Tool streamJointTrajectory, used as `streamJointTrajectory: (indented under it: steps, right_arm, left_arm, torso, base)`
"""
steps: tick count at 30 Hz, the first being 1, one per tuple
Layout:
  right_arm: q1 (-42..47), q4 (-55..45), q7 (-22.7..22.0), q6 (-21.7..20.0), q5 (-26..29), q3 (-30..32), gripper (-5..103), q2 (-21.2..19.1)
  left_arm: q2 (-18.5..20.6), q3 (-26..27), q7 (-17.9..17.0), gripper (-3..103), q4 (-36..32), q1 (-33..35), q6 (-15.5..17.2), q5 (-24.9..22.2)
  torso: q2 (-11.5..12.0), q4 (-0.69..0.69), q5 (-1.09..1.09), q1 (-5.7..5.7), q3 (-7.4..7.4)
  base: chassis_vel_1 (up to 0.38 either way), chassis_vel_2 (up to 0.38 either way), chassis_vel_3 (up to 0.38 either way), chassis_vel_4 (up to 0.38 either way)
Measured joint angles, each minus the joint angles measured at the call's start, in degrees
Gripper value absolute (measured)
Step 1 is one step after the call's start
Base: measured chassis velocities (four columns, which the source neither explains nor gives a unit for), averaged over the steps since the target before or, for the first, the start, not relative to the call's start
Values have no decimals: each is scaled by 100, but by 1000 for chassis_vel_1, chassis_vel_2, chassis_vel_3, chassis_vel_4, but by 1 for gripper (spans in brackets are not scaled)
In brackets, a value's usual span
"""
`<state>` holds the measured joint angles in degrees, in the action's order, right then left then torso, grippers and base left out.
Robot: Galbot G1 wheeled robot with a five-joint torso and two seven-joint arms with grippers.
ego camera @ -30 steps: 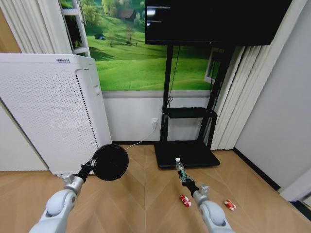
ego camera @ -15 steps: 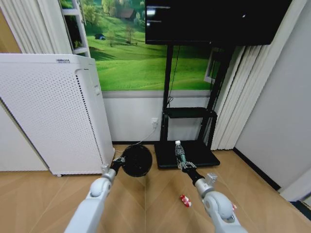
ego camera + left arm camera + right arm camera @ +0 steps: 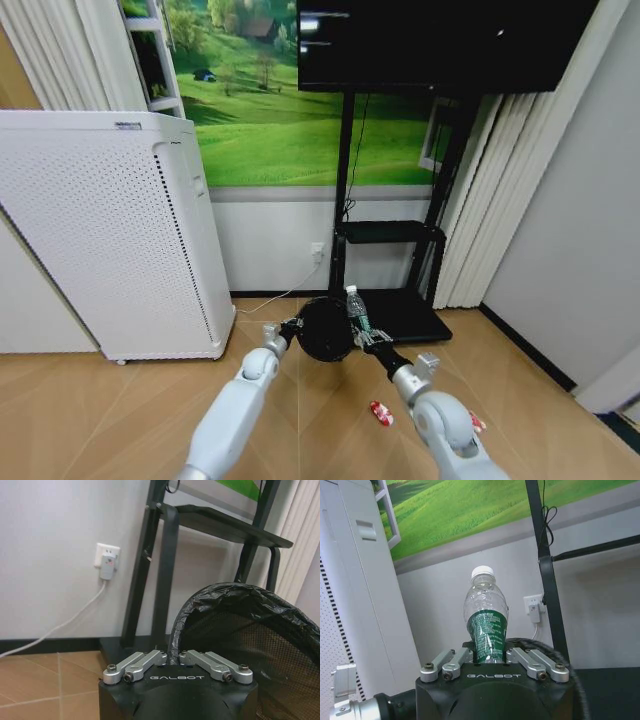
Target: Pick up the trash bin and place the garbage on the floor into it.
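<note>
Black mesh trash bin (image 3: pixel 324 329) beside bottle (image 3: pixel 354 307)

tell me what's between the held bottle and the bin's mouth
Nothing: in the head view the clear green-labelled plastic bottle sits right against the black wire-mesh trash bin rim, no gap.

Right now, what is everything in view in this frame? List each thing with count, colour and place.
trash bin: one, black mesh with a black liner, held up off the floor beside the bottle
bottle: one, clear with green label and white cap, upright
wrappers: two, red and white, on the floor, one partly hidden behind the right arm
appliance: one, white perforated, at left
TV stand: one, black, by the wall, screen above
wall socket: one, white, plug and cable in it
left gripper: fingers shut on the bin rim
right gripper: fingers shut on the bottle
</note>
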<state>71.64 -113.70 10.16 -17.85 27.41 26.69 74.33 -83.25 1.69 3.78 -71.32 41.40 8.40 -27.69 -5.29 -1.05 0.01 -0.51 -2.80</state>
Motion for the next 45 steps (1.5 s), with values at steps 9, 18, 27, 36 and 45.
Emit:
streamJointTrajectory:
  steps: [9, 18, 27, 36, 45]
  right_arm:
    - [53, 594, 132, 224, -296, -224, 24, 62]
    - [-64, 972, 172, 414, -518, -192, 46, 172]
    - [-66, 977, 149, 423, -517, -155, 79, 192]
    - [-96, 678, -376, 456, -291, 320, 100, 237]
    - [-110, 817, -944, 327, -352, 819, 100, 207]
  left_arm:
    - [-315, -311, -312, 4, 61, -30, 32, -59]
    - [-338, -354, -320, 4, 55, -39, 42, -68]
    - [-260, -320, -294, 4, -85, 20, 50, -64]
    - [29, -199, -350, 4, -577, 239, 126, -201]
    - [615, 440, -549, 4, -1572, 1100, 285, -355]
  torso:
    - [0, 0, 0, 0, 0]
    - [0, 0, -1, 0, 1]
    - [0, 0, -1, 0, 1]
    - [0, 0, -1, 0, 1]
    - [0, 0, -1, 0, 1]
  base:
    - [0, 0, 0, 0]
    - [0, 0, 0, 0]
    - [0, 0, 0, 0]
    - [0, 0, 0, 0]
    - [0, 0, 0, 0]
